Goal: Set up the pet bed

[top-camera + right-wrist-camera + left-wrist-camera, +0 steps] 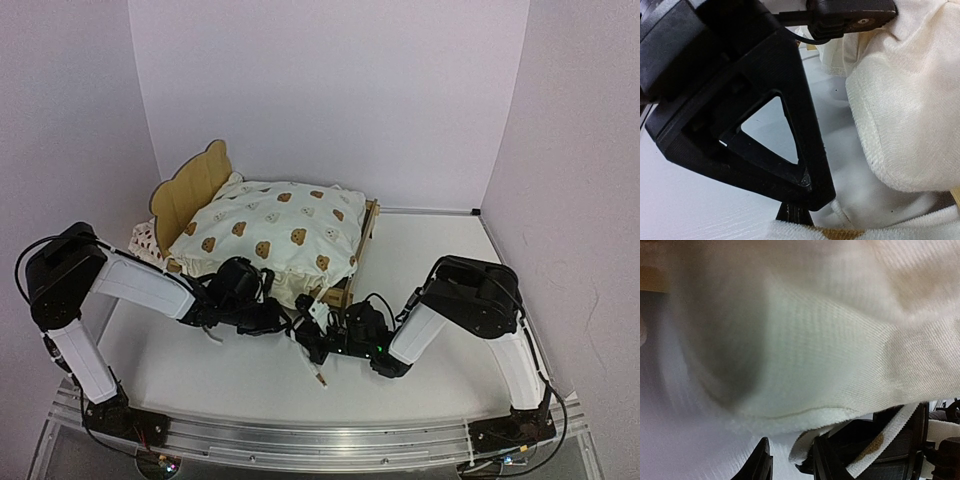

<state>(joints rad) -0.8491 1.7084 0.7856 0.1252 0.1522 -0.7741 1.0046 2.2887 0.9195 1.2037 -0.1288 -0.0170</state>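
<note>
Pet bed: the plywood pet bed (190, 190) stands at the back left of the table (439, 359), bear-ear headboard to the left, the bear-print cushion (275, 235) lying in it.
Step in hand: fastening the cushion's ties at the bed's near corner (my reading).
Left gripper: left gripper (275, 318) just in front of the cushion's near edge, jaws partly apart; whether it pinches cloth I cannot tell.
Right gripper: right gripper (312, 345) clenched tight, a tie strap (318, 372) dangling beside it (held or not, unclear).
Next move: draw the strap round the frame rail, keeping the cushion seated.
</note>
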